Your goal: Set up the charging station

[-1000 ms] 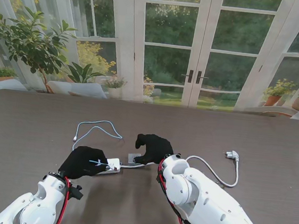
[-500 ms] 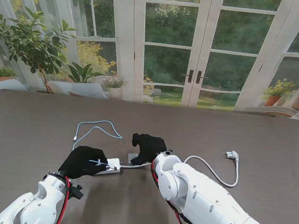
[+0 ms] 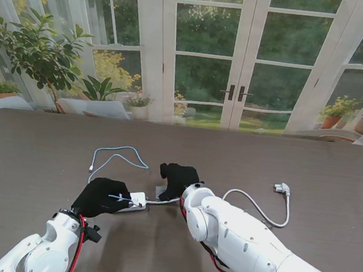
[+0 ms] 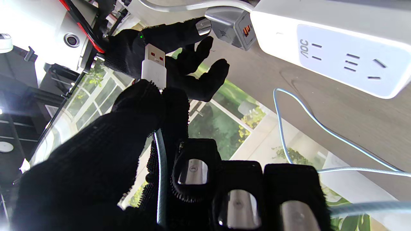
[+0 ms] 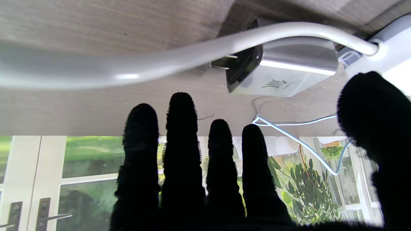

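Sliding leftward over half a second, the right hand [image 3: 177, 177] hovered spread and empty over the charger brick [image 5: 282, 77] on the surface; the left hand [image 3: 100, 196] pinched the USB plug [image 4: 154, 65] beside the power strip [image 4: 337, 54], insertion likely next.

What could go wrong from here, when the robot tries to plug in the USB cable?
1. The left hand pinches the USB plug only at its base, so it might twist or slip.
2. The charger lies loose, not in the power strip; it might slide when pushed.
3. The open right hand hovers nearby and may snag the thick cord.
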